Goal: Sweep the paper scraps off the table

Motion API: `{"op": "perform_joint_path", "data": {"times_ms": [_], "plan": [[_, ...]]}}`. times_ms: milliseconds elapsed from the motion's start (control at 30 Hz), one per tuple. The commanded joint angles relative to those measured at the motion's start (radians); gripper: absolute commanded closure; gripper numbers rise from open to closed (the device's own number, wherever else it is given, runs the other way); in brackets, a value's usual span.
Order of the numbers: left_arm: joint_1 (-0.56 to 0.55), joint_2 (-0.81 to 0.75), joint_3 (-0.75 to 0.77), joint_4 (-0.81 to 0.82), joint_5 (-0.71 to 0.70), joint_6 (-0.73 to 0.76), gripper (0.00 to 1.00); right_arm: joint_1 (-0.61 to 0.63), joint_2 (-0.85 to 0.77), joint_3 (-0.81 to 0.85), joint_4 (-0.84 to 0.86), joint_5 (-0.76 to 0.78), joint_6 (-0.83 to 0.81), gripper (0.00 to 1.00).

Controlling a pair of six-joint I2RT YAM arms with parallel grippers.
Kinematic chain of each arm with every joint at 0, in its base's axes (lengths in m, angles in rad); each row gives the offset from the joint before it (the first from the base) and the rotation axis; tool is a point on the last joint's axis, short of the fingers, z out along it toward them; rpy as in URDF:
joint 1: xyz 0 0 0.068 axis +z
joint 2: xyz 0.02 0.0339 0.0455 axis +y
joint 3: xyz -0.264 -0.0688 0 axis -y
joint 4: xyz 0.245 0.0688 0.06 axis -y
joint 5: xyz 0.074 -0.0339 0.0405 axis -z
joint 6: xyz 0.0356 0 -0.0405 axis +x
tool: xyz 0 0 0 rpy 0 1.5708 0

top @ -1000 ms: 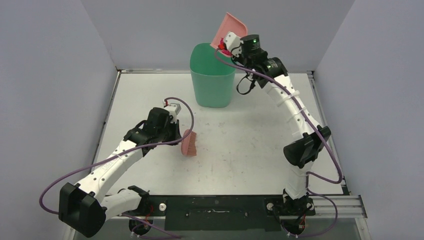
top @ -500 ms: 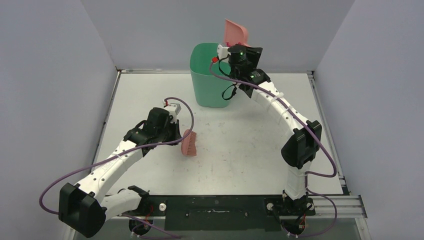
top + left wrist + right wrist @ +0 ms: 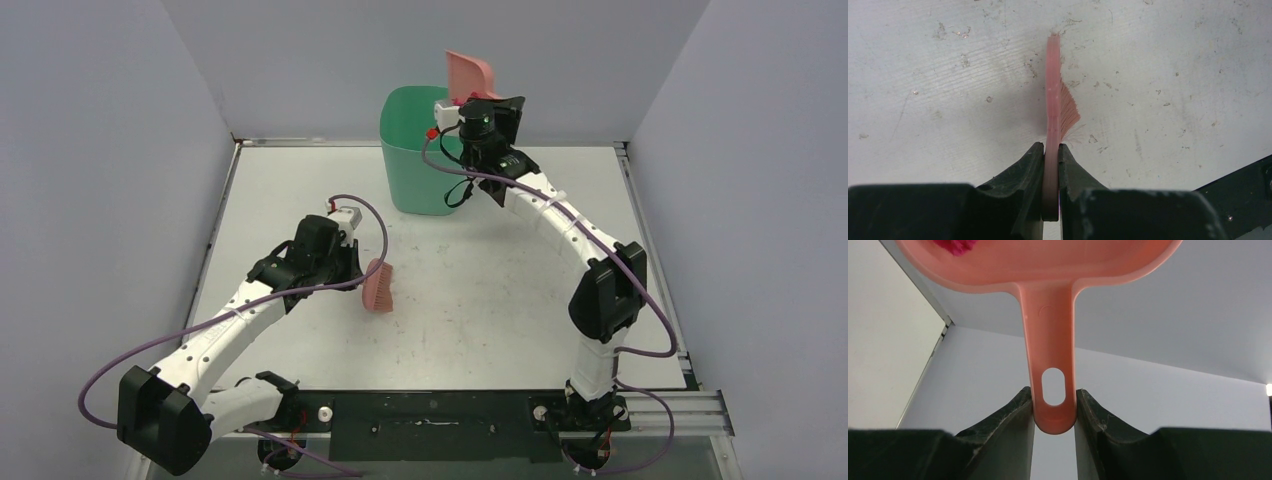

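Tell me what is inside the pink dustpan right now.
A magenta paper scrap shows in the dustpan. The pan's front runs out of the wrist view, so more scraps cannot be ruled out.

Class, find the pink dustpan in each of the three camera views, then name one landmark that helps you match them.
Top external: the dustpan is at top centre, raised at the green bin rim.
Left wrist: not in view; only the brush shows.
Right wrist: it fills the top edge, its handle running down the middle.
Shared landmark: the right gripper clamping that handle.
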Motion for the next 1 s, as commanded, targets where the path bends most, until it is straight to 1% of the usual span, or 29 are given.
{"op": "perform_joint_path", "data": {"times_ms": [0,133,267,367,433,533,600,667,767,867,967], "plan": [[0.007,-0.004,-0.003,0.024,-0.010,0.012,1.00,0.004,-0.088,-0.004,0.179,0.007,-0.117,0.93],[0.008,-0.006,-0.004,0.025,-0.009,0.012,1.00,0.002,-0.102,-0.024,0.186,0.008,-0.108,0.93],[0.008,-0.008,-0.005,0.026,-0.008,0.011,1.00,-0.005,-0.116,-0.011,0.121,-0.005,-0.010,0.92],[0.008,-0.005,-0.004,0.026,-0.007,0.011,1.00,-0.021,-0.127,0.032,0.010,-0.037,0.108,0.92],[0.008,-0.004,-0.004,0.025,-0.007,0.012,1.00,-0.040,-0.137,0.074,-0.125,-0.081,0.218,0.92],[0.008,-0.007,-0.006,0.024,-0.012,0.010,1.00,-0.091,-0.179,0.097,-0.294,-0.188,0.407,0.92],[0.008,-0.010,-0.006,0.025,-0.014,0.010,1.00,-0.140,-0.222,0.072,-0.398,-0.286,0.529,0.92],[0.010,-0.008,-0.004,0.026,-0.013,0.011,1.00,-0.194,-0.276,0.004,-0.461,-0.376,0.618,0.92],[0.012,-0.001,-0.003,0.028,-0.003,0.009,1.00,-0.289,-0.386,-0.161,-0.482,-0.507,0.709,0.92],[0.017,0.006,-0.002,0.031,0.009,0.006,1.00,-0.378,-0.512,-0.359,-0.460,-0.619,0.755,0.92],[0.022,0.009,-0.001,0.036,0.024,0.003,1.00,-0.419,-0.645,-0.556,-0.456,-0.748,0.789,0.91]]}}
